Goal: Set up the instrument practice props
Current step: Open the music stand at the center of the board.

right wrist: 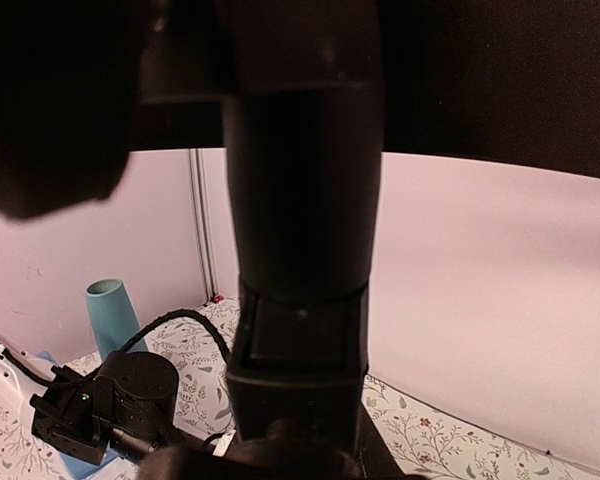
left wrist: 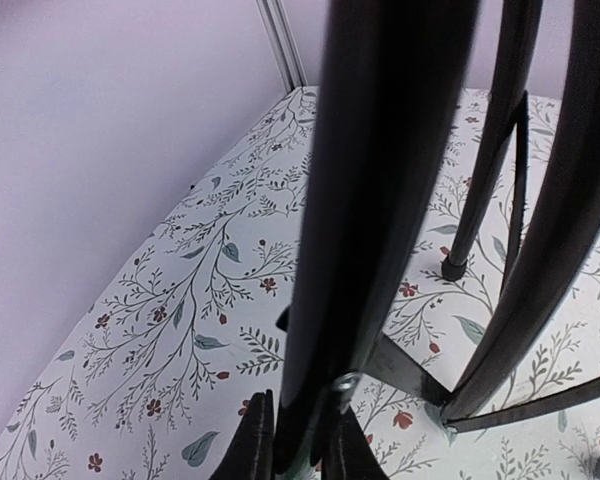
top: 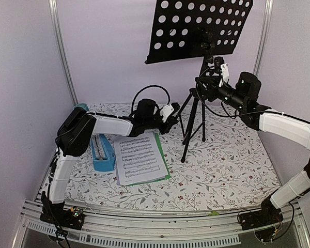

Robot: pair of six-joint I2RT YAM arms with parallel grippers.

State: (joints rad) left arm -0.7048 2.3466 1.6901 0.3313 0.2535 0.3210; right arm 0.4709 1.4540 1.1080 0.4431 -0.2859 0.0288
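Pages (top: 140, 157) and metronome (top: 102, 152) are lying flat on the desk (top: 232, 170), nearest. Behind them, the left end effector (left wrist: 300, 455) is pinching a leg of the stand (top: 191, 50), nearly closed. The right end effector (top: 210, 81) is apparently clamping the post. Likely step: positioning the stand. Next: letting go, then lifting the pages up. Only the right wrist view is showing the cup (right wrist: 115, 315) plainly.

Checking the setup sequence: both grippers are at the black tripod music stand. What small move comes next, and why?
Probably open the right gripper and let go of the pole of the black tripod music stand with perforated desk. The stand looks upright with legs spread on the floral table, the right gripper holds its pole, and the white and green sheet-music pages lie flat.
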